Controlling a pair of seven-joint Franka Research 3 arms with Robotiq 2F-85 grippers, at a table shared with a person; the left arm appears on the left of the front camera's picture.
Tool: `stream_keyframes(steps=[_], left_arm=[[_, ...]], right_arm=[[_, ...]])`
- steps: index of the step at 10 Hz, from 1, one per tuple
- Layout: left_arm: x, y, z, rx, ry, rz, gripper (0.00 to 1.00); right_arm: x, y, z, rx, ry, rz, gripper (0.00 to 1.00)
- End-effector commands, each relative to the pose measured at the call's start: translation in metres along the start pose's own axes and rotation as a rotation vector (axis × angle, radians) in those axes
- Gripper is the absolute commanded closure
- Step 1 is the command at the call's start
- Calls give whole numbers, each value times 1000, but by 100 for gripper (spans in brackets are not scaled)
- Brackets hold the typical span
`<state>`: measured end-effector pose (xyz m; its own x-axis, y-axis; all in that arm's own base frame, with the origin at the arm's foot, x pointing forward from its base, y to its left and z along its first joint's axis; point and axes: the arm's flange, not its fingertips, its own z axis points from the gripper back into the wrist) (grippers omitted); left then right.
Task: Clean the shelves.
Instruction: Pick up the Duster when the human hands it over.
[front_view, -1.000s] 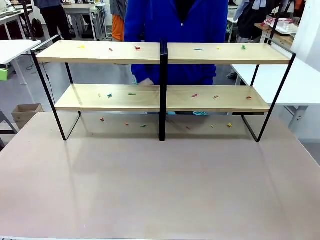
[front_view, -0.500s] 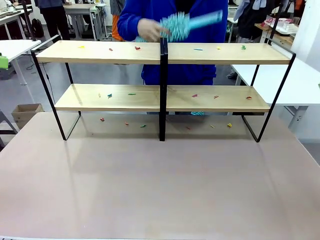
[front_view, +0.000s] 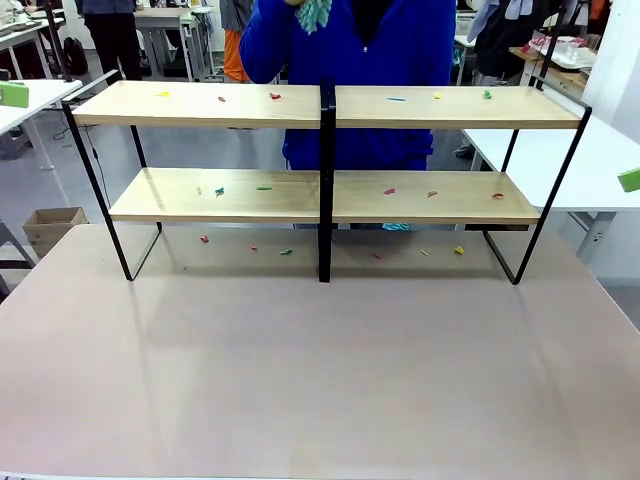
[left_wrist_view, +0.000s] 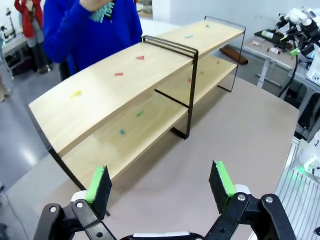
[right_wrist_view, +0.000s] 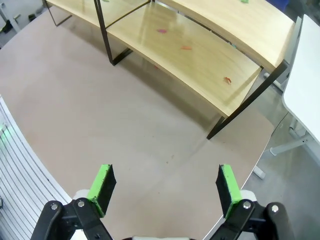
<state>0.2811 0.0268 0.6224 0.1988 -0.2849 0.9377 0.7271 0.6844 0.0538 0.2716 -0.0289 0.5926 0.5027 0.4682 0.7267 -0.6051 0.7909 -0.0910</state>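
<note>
The shelves (front_view: 430, 110) stand across the far half of the table, two pale boards in a black frame with a centre post (front_view: 325, 180). Small coloured scraps (front_view: 274, 96) dot both boards and the tabletop beneath. Behind the shelves a person in blue holds a teal duster (front_view: 313, 12) up at chest height. My left gripper (left_wrist_view: 160, 182) is open, high above the table, facing the shelves (left_wrist_view: 125, 85) and the duster (left_wrist_view: 102, 10). My right gripper (right_wrist_view: 164, 184) is open too, above the table near the shelves' end (right_wrist_view: 200, 50). A green pad (front_view: 12, 95) shows at the left edge and another pad (front_view: 630, 180) at the right edge.
The brown table (front_view: 320, 370) stretches bare in front of the shelves. White tables flank it, one at the left (front_view: 30, 98) and one at the right (front_view: 590, 170). A cardboard box (front_view: 52, 225) sits on the floor at the left.
The person has lifted the duster from behind the lower board to above the top board, then higher. The left green pad has risen, and a right one has come into view.
</note>
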Motion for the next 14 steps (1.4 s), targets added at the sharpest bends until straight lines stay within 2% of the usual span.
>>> stream_keyframes(steps=[1, 2, 4, 5, 7, 8, 14], left_arm=[[-111, -77, -23, 37, -16, 13, 0], [0, 0, 0, 0, 0, 0, 0], [0, 0, 0, 0, 0, 0, 0], [0, 0, 0, 0, 0, 0, 0], [0, 0, 0, 0, 0, 0, 0], [0, 0, 0, 0, 0, 0, 0], [0, 0, 0, 0, 0, 0, 0]], right_arm=[[-69, 45, -37, 21, -129, 29, 0], [-66, 51, -28, 10, -182, 34, 0], [-57, 62, -10, 30, -267, 2, 0], [-56, 68, -7, 94, -247, -47, 0], [-54, 74, -11, 150, -185, -176, 0], [-52, 73, -10, 156, -191, -265, 0], [-43, 73, -4, 140, -232, -309, 0]])
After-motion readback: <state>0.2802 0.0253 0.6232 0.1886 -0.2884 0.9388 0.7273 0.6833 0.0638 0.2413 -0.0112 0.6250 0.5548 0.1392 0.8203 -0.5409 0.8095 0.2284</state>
